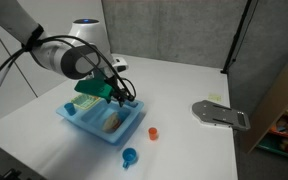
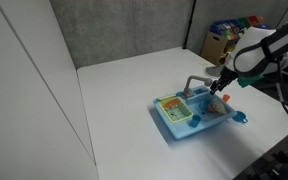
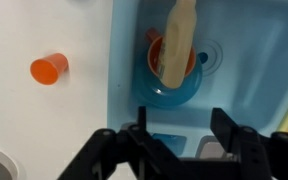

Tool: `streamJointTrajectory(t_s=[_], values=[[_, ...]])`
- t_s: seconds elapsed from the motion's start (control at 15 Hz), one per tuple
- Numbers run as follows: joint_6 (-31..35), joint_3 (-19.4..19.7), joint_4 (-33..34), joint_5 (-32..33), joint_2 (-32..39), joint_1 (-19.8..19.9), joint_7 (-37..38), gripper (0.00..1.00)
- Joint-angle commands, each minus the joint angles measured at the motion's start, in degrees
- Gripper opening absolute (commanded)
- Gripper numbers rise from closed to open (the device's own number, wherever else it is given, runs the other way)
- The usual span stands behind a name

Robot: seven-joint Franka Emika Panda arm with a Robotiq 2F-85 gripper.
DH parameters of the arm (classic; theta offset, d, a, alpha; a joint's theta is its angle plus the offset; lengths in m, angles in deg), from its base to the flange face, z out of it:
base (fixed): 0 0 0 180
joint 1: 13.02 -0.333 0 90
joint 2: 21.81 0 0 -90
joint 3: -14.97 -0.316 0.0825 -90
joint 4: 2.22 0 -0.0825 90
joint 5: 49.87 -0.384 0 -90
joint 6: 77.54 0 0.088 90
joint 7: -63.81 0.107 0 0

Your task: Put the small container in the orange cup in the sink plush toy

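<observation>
The light blue toy sink (image 3: 254, 60) fills the wrist view and shows in both exterior views (image 1: 79, 118) (image 2: 174, 128). In its basin a round blue dish (image 3: 144, 88) holds an orange cup (image 3: 155, 48). A cream, elongated small container (image 3: 179, 40) stands in or across that cup. A red-orange cup (image 3: 49, 68) lies on the white table beside the sink, also in an exterior view (image 1: 153, 131). My gripper (image 3: 180, 122) hangs just above the basin, open and empty, and also shows in both exterior views (image 1: 119, 97) (image 2: 224, 90).
A blue cup (image 1: 130, 156) (image 2: 241, 118) lies on the table near the sink's edge. A grey flat object (image 1: 219, 115) lies further off on the table. The sink's green-yellow rack (image 2: 174, 108) is at one end. A dark partition wall (image 2: 124, 30) stands behind the table.
</observation>
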Motion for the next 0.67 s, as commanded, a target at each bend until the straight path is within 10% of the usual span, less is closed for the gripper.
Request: streamJointTrajectory(t_s=[0.0,0.6], values=[[-1.66,-0.3,1.13,0.45,0.18,0.58,0.76,0.99],[-6.12,1.46,-0.5,1.2,-3.91,-0.08,2.74,1.0]])
